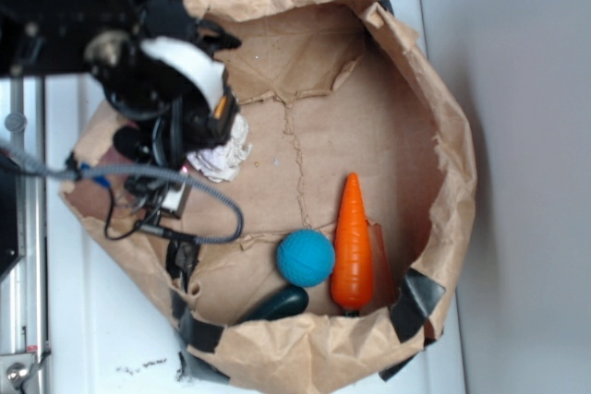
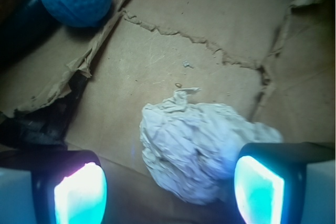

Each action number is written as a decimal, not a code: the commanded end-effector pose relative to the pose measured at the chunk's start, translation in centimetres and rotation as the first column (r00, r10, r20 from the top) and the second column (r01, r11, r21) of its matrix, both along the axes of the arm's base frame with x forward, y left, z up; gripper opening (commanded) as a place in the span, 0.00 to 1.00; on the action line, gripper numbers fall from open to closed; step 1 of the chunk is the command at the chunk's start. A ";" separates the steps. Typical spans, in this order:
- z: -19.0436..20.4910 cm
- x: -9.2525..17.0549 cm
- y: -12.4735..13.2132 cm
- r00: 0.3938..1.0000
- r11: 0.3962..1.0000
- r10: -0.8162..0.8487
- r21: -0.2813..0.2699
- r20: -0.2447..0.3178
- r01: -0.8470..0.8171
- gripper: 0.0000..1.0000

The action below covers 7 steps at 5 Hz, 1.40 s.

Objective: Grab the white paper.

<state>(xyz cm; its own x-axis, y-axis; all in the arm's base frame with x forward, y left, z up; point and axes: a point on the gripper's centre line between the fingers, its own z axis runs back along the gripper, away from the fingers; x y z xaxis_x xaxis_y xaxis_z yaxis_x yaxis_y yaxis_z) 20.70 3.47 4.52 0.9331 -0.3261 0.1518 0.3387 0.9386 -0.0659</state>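
The white paper (image 2: 194,148) lies on the floor of the opened-out brown paper bag (image 1: 305,108), at roughly 9 o'clock from the bag's centre in the exterior view, mostly tucked under the arm's black hardware with only a crumpled edge showing. In the wrist view the gripper (image 2: 169,192) is spread wide, its two glowing fingertip pads (image 2: 81,195) at the lower corners of the frame; the wad sits between them, pressed close to the pad at 4 o'clock and well apart from the one at 8 o'clock. Nothing is clamped: the jaws stand apart around the paper (whether the near pad actually touches it cannot be told). The blue ball (image 1: 306,257) rests at about 6 o'clock in the bag, just beside the orange carrot (image 1: 352,246), whose tip points toward 12 o'clock. A dark green object (image 1: 277,303) lies at 7 o'clock from the ball, against the bag's rolled rim. The bag floor shows ragged tears and creases, and black tape patches (image 1: 417,300) sit on the rim near 4 o'clock. No legible brand, label or writing appears on any item.
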 end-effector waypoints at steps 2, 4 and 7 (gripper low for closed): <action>0.9 3.6 -0.1 0.995 0.995 0.089 -0.045 0.042 -0.087 0.00; 1.4 3.7 -0.1 0.993 0.994 0.097 -0.060 0.069 -0.093 0.00; 3.9 4.6 0.7 0.991 0.988 0.131 -0.082 0.027 -0.128 0.00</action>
